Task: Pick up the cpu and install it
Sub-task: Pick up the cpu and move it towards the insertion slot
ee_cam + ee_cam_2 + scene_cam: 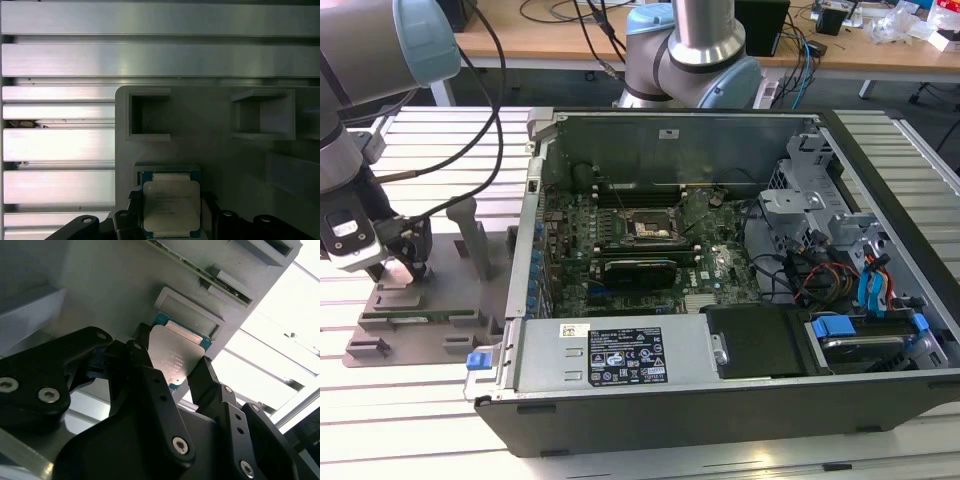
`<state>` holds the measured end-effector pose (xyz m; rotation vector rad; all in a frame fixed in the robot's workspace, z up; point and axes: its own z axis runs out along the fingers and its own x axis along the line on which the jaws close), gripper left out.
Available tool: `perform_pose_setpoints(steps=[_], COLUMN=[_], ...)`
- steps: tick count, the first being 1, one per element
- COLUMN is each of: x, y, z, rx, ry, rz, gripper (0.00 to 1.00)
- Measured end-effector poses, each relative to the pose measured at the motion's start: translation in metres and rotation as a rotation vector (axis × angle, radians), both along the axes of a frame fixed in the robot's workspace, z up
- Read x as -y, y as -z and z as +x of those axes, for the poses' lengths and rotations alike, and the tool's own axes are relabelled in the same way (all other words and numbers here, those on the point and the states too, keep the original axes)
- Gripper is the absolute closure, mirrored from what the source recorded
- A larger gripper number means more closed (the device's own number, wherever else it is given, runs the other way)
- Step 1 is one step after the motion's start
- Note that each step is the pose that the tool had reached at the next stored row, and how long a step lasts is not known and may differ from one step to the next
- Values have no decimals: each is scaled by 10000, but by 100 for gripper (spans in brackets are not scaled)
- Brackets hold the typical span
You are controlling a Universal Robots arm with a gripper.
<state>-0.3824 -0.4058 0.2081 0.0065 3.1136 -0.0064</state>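
Tool (pixel 172 358) pinches cpu (pixel 175 349) at tray (pixel 212 147); exterior view adds open PC (pixel 720 420).

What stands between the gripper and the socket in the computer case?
In the exterior view: the tray's upright post, then the case's metal side wall, then a strip of circuit board before the socket.

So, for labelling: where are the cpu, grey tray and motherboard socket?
Silver-grey square cpu (pixel 171 207): first wrist view, metal top.
Grey plastic tray (pixel 210 140): first wrist view, bare floor.
Black square socket (pixel 648 228): exterior view, centre.
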Motion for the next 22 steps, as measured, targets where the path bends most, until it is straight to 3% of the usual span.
perform_pose_setpoints(steps=[22], x=[0], y=[-128], z=[0], rx=[-2], ry=[0], rz=[-1], gripper=[45])
